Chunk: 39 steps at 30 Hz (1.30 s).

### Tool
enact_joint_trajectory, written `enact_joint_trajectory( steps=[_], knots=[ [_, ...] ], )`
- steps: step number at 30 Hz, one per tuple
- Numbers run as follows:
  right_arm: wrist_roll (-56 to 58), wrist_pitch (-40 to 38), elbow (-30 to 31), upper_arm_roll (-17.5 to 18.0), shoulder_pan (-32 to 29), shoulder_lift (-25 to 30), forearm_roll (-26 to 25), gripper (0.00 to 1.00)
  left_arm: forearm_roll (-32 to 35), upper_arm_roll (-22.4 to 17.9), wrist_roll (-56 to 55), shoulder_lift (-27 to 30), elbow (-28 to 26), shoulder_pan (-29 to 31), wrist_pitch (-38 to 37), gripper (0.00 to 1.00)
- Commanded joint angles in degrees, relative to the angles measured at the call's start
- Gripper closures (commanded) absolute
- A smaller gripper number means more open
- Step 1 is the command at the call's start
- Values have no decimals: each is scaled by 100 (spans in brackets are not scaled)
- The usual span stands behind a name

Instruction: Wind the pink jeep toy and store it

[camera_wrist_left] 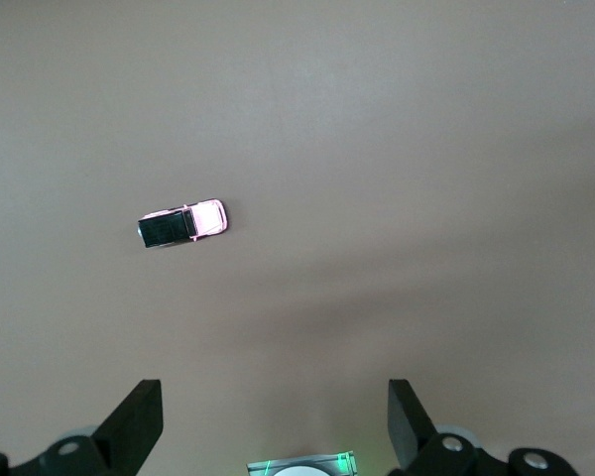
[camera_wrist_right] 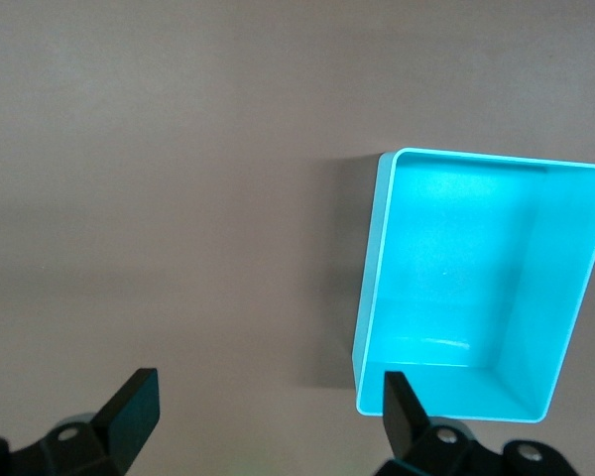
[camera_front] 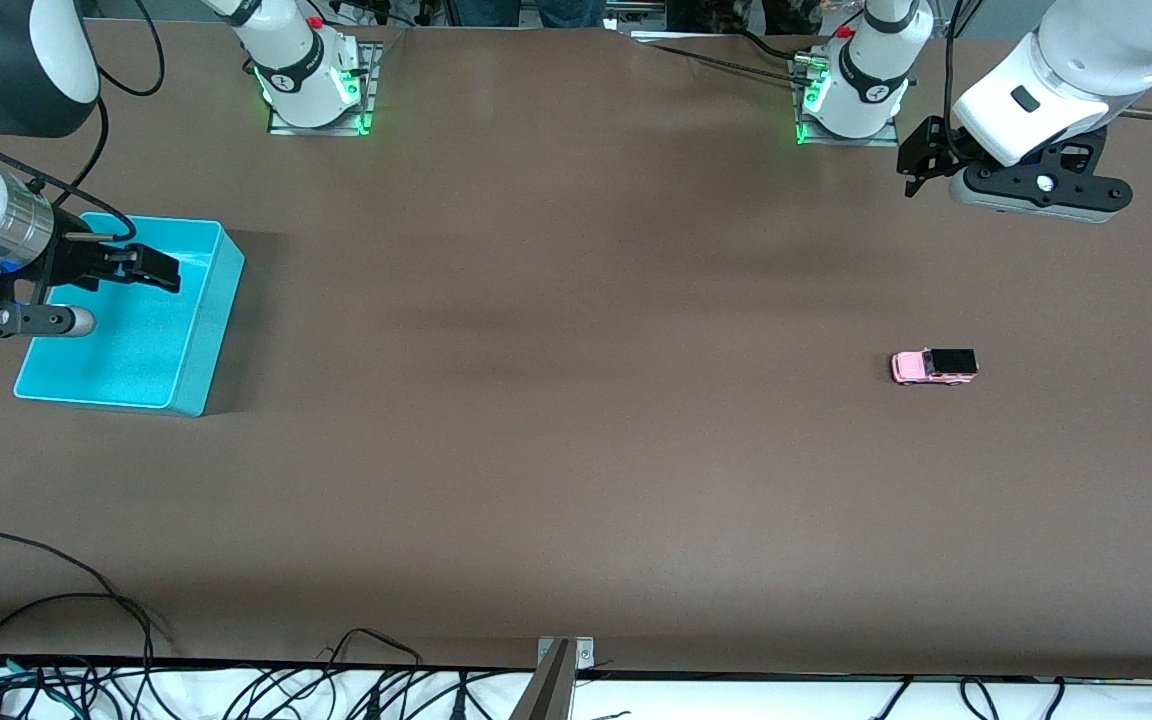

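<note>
The pink jeep toy [camera_front: 933, 366] stands on its wheels on the brown table toward the left arm's end; it has a pink body and a black rear part. The left wrist view shows the pink jeep toy [camera_wrist_left: 181, 223] from above. My left gripper [camera_front: 922, 156] hangs open in the air over bare table, nearer the robots' bases than the jeep. In the left wrist view the left gripper [camera_wrist_left: 275, 399] holds nothing. My right gripper [camera_front: 150, 268] hangs open and empty above the turquoise bin [camera_front: 208, 330]. The right gripper [camera_wrist_right: 268, 389] has one finger over a corner of the bin [camera_wrist_right: 375, 260].
The turquoise bin is empty and sits at the right arm's end of the table. Both arm bases [camera_front: 316, 80] [camera_front: 851, 95] stand along the table's edge by the robots. Cables [camera_front: 56, 620] lie along the edge nearest the front camera.
</note>
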<state>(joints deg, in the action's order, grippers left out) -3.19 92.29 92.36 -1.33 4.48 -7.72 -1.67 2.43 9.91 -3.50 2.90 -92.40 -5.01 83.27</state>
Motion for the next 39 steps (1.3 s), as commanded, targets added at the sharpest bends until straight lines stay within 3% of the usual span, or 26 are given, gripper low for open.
enact_joint_trajectory(
  steps=[1, 20, 39],
  knots=[
    [38, -45, -69, -16, -35, 8, 105, 0, 161, 11, 25, -53, 82, 0, -13, 0],
    [29, -36, -61, -7, -17, -1, 97, 0, 179, -50, 16, -53, 65, 211, -65, 0],
    [46, -36, -61, -7, -9, -10, 88, 0, -164, -50, 104, -246, 91, 1151, -22, 0]
  ],
)
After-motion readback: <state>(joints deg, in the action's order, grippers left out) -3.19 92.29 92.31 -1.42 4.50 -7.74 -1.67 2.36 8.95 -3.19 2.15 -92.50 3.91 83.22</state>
